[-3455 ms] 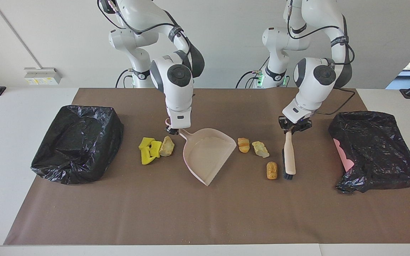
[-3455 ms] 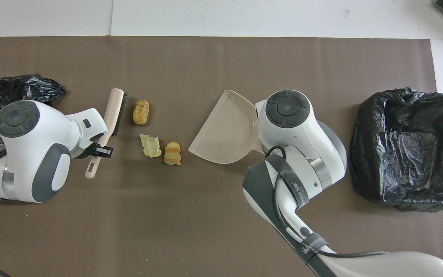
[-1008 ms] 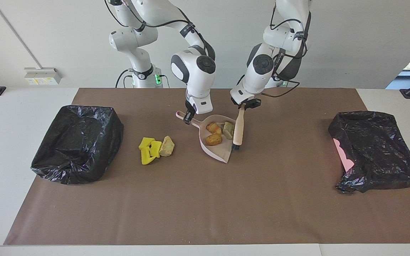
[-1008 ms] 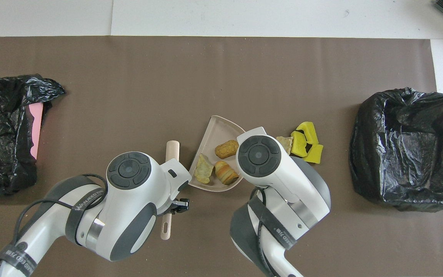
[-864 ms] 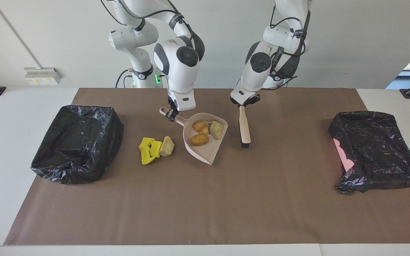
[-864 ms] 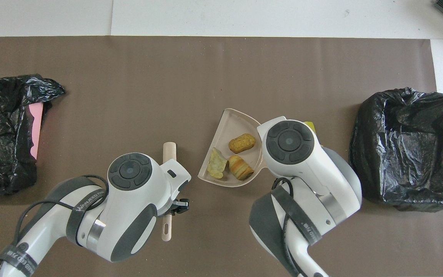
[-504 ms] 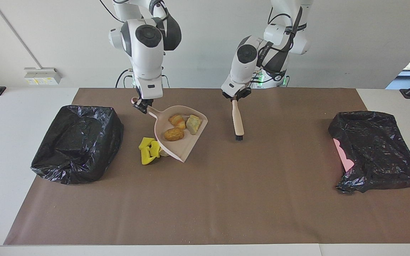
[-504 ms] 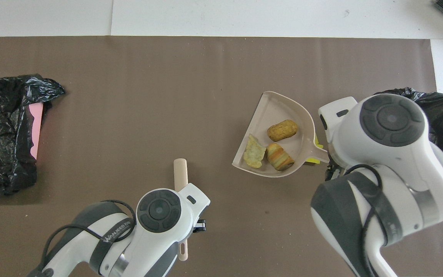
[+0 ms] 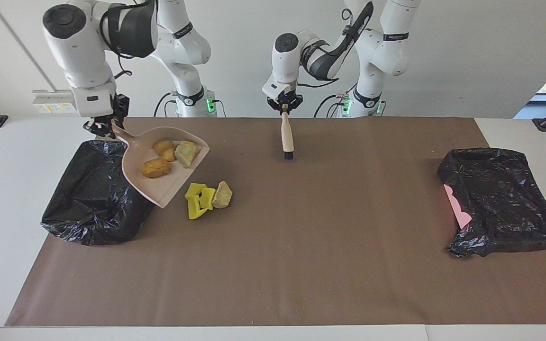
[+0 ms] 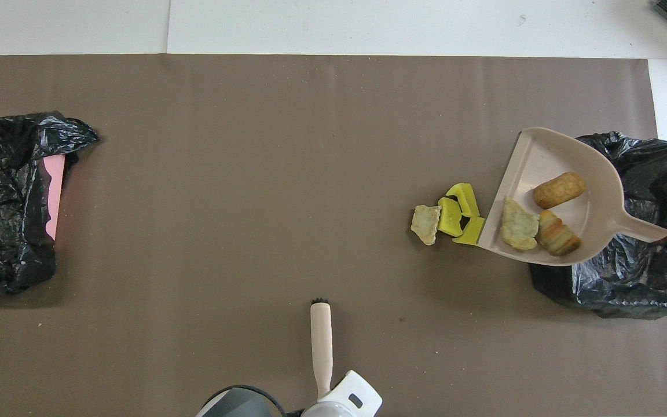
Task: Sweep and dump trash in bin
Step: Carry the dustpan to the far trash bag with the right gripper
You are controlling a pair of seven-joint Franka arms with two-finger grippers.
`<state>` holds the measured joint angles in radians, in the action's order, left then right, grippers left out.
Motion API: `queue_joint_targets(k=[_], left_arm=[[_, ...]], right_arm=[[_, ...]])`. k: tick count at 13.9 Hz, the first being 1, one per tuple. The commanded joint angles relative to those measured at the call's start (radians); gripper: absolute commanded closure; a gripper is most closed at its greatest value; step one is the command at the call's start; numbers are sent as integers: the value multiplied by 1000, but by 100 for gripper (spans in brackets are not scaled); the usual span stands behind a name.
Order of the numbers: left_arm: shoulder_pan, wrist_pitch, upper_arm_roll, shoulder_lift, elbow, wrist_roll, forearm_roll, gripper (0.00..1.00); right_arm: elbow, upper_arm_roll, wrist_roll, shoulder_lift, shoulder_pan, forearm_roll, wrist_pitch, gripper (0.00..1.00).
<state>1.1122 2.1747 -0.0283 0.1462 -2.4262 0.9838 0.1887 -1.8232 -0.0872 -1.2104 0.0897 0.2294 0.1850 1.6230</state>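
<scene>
My right gripper (image 9: 103, 128) is shut on the handle of the pink dustpan (image 9: 161, 182), holding it in the air over the rim of the black-lined bin (image 9: 88, 199) at the right arm's end. In the pan (image 10: 591, 217) lie three pieces of trash: two orange-brown bread-like pieces (image 9: 155, 167) (image 10: 559, 190) and a pale chunk (image 9: 186, 152). Yellow wedges (image 9: 199, 199) (image 10: 460, 212) and a beige chunk (image 9: 222, 194) lie on the mat beside the bin. My left gripper (image 9: 283, 107) is shut on the brush (image 9: 286, 137) (image 10: 321, 346), which hangs bristles down over the mat.
A second black-bagged bin (image 9: 500, 199) (image 10: 3, 202) with pink showing at its rim sits at the left arm's end. A brown mat (image 9: 301, 265) covers the table.
The right arm has lifted the loaded dustpan and carried it over the bin's rim at its own end. The left arm has drawn the brush back toward the robots.
</scene>
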Motion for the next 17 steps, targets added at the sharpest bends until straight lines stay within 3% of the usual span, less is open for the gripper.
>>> queue_joint_targets(k=[1,3,6,9,11,12,14,17], left_arm=[[57,56,18,24,-43,30,40,100],[92,71,16,-32,-44,35,84,100],[90,82,18,-50,-44,32,90,97],[80,74,19,-47,-40,24,92,73],[43,57,19,-40,-31,18,92,72],[40,42,21,-37,-24,13,92,60],[6,37,24,-39,7,12,90,0],[-70,-22,27,-45,91,-65,55,0]], right_arm=[[24,17,-208,-21,138,16,53,100],[27,40,-387,-62,232,42,153,100],[27,67,-550,-102,272,112,286,100],[19,70,-659,-114,269,210,360,100],[2,69,-708,-113,251,280,393,100],[-11,69,-721,-111,239,303,417,100],[-24,67,-735,-113,229,367,452,100],[-62,66,-738,-119,223,442,514,100]])
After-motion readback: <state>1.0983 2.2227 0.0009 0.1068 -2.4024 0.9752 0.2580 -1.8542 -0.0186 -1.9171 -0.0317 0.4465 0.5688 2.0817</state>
